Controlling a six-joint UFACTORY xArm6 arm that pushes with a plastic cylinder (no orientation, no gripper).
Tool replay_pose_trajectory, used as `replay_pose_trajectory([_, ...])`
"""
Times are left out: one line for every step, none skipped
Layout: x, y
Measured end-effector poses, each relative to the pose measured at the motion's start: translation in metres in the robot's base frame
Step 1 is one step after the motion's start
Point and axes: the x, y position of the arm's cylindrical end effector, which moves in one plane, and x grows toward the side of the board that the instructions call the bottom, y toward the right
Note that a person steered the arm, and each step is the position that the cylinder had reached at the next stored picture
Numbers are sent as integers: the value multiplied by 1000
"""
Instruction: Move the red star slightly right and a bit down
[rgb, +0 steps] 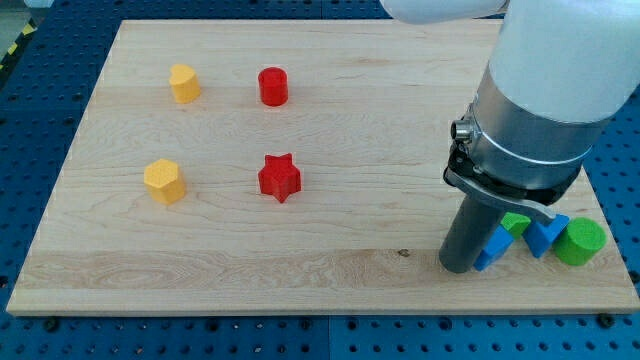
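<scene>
In the camera view, the red star (279, 177) lies on the wooden board (330, 270), a little to the view's left of the middle. Directly above it, toward the view's top, stands a red cylinder (273, 86). Two yellow blocks sit further to the view's left: one (184, 83) level with the red cylinder, the other (164, 181) level with the star. All four are well apart from one another.

My tip (459, 266) rests on the board near the view's bottom right, well apart from the star and lower than it. Just beside the tip, on its right, is a tight cluster: a blue block (493, 247) touching or almost touching the rod, a green block (515, 222) partly hidden behind the arm, another blue block (546, 235), and a green cylinder (579, 243) at the board's edge.

There is no gripper on this arm, only the rod, so nothing is grasped or released.

As I judge it, the task has not yet begun: the star stands untouched and the tip is on its far right side. What is left is the whole job: bring the tip round to the star's upper left, then push it slightly right and a bit down.
</scene>
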Motion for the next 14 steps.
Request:
replay_pose_trajectory([0, -5])
replay_pose_trajectory([4, -13])
replay_pose_trajectory([5, -13])
replay_pose_trajectory([-11, -15])
replay_pose_trajectory([-71, -31])
replay_pose_trajectory([-127, -48])
replay_pose_trajectory([-153, -85])
replay_pose_trajectory([-153, -139])
replay_pose_trajectory([-153, -188])
replay_pose_trajectory([-153, -223])
replay_pose_trajectory([-140, -243])
replay_pose_trajectory([-113, -243])
replay_pose_trajectory([-115, -237])
replay_pose_trajectory([-115, -236])
